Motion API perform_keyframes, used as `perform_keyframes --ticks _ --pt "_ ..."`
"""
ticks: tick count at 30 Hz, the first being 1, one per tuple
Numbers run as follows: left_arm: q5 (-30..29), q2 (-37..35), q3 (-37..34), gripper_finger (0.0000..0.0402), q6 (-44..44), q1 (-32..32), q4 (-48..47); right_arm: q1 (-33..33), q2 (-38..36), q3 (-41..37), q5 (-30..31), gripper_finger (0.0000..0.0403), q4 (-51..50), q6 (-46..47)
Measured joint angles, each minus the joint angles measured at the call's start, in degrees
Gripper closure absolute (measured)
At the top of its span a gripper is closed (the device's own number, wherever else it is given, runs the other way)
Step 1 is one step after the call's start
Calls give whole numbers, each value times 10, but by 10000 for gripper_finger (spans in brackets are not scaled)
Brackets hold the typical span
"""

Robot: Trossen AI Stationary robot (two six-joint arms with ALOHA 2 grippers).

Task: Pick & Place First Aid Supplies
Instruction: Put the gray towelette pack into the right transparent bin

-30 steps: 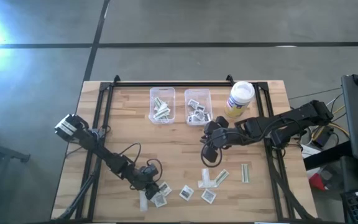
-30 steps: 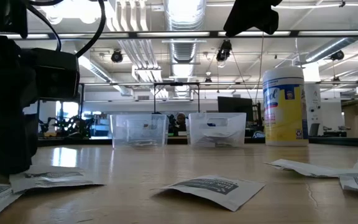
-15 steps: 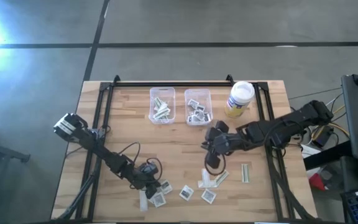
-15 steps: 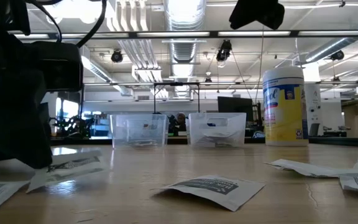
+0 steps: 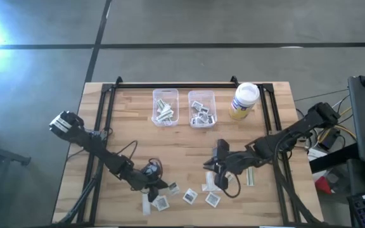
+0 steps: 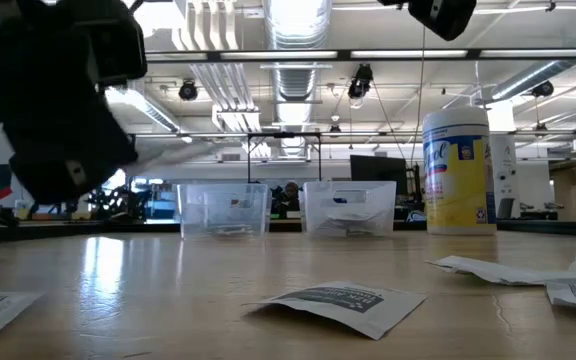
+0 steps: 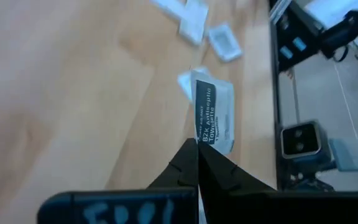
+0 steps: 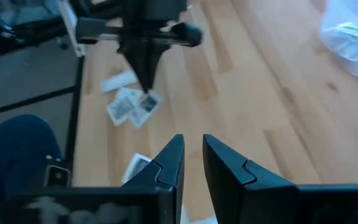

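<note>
White paper with dark print — a square towelette packet (image 7: 214, 116) is pinched at its edge between the closed fingers of the left gripper (image 7: 197, 163), lifted clear of the wooden table (image 5: 132, 126) near its front edge. Just beside it, more first aid packets (image 5: 189, 196) lie scattered flat along the front, square ones and a few long pale strips. The right gripper (image 8: 192, 163) hovers over the right end of that scatter, fingers a narrow gap apart, holding nothing. Toward the back stand two clear bins (image 5: 165, 106) already holding packets — and a white-lidded jar (image 5: 244, 101) beside them.
</note>
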Motion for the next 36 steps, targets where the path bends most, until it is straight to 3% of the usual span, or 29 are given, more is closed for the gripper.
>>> perform_keyframes --ticks 13,18,25,36 --pt "-133 -79 0 401 214 4 1 7 0 -137 0 346 255 2" --pt "-177 -82 0 401 254 12 3 0 0 -178 2 346 367 -22" --pt "-189 -80 0 401 302 34 7 -14 26 -170 21 316 379 -31" --pt "-189 -80 0 401 339 41 10 -46 87 -90 32 267 373 -100"
